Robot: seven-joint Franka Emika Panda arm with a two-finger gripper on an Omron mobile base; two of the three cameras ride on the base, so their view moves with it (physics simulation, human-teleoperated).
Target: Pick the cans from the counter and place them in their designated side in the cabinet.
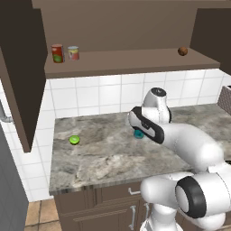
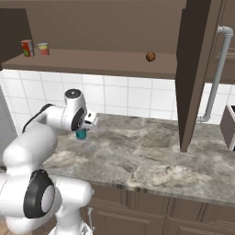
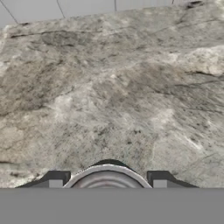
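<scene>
The teal-blue can [image 1: 138,134] sits low over the counter [image 1: 103,153] near the back wall, directly under my hand. In the hand view its grey top [image 3: 106,177] lies between my two fingertips [image 3: 56,180], which press against its rim on both sides. My gripper [image 2: 81,130] is shut on this can, and I cannot tell whether the can still touches the stone. The banded red, yellow and pink can [image 1: 73,53] stands on the left end of the cabinet shelf [image 1: 135,61]; the right base view shows this banded can [image 2: 43,48] too.
A taller red can with a green mark [image 1: 57,53] stands beside the banded can. A small brown ball [image 1: 182,51] rests on the shelf's right part. A green lime half [image 1: 74,140] lies on the counter's left. An open cabinet door [image 2: 195,69] hangs over the counter.
</scene>
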